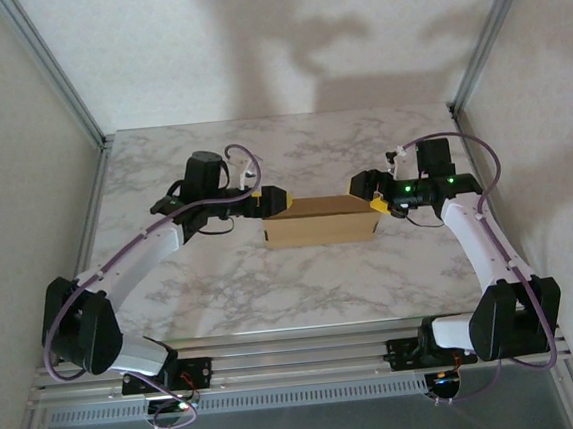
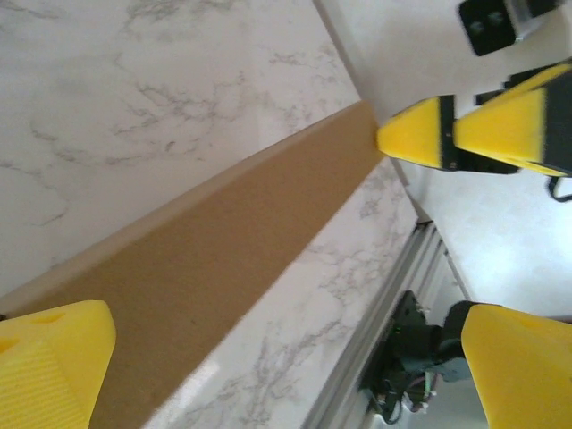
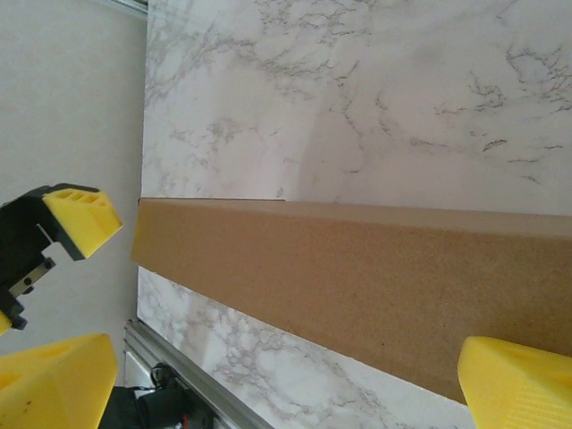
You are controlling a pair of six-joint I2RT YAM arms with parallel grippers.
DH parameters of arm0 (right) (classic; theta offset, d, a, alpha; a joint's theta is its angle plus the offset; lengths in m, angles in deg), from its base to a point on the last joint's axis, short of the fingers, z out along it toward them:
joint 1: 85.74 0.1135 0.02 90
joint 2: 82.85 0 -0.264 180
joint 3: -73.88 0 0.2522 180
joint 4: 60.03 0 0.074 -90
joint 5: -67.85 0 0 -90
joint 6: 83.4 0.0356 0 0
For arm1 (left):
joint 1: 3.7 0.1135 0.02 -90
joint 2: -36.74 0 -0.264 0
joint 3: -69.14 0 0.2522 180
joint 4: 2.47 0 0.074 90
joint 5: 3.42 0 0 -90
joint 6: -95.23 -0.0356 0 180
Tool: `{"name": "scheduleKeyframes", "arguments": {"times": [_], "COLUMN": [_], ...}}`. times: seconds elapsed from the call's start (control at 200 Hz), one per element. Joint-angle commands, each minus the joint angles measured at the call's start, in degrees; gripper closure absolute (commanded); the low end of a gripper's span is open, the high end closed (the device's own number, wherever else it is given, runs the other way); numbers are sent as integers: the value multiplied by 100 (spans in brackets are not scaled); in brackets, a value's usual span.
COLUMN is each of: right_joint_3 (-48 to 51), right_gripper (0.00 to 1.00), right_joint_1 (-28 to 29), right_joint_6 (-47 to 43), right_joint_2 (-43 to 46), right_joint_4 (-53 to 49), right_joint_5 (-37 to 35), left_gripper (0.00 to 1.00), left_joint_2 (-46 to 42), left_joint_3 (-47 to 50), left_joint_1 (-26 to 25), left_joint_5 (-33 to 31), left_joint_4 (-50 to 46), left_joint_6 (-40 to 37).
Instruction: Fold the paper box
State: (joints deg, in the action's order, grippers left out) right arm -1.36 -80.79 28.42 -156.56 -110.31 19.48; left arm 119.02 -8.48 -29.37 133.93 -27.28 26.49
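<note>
Marble table (image 1: 223, 290); the paper box (image 1: 321, 230) rests mid-surface, closed.

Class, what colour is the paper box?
The paper box is plain brown, best seen in the right wrist view.

The box (image 3: 357, 277) lies on the marble table (image 3: 402, 107) just ahead of the right end effector (image 3: 281, 357), whose yellow fingers (image 3: 54, 384) stand wide apart. Off the box's end, beside one finger, sits the left end effector's yellow finger (image 3: 80, 219).
</note>
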Motion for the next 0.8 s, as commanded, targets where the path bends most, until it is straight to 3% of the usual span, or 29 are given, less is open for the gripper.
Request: {"name": "scheduleKeyframes", "arguments": {"times": [0.0,0.295,0.796], "right_joint_3": [21,65,109], "right_gripper": [1,1,1], "right_joint_1": [-38,-40,-34], "right_joint_6": [59,69,-47], "right_joint_2": [-61,-46,-109], "right_joint_4": [-392,-382,-577], "right_joint_5": [-214,-200,-654], "left_gripper": [1,1,1], "left_joint_2": [-308,107,675], "left_joint_3": [-62,0,-71], "left_joint_1": [18,18,19], "left_joint_5": [492,471,-779], "left_joint_4": [20,-438,-1463], "left_joint_6": [114,-24,-526]}}
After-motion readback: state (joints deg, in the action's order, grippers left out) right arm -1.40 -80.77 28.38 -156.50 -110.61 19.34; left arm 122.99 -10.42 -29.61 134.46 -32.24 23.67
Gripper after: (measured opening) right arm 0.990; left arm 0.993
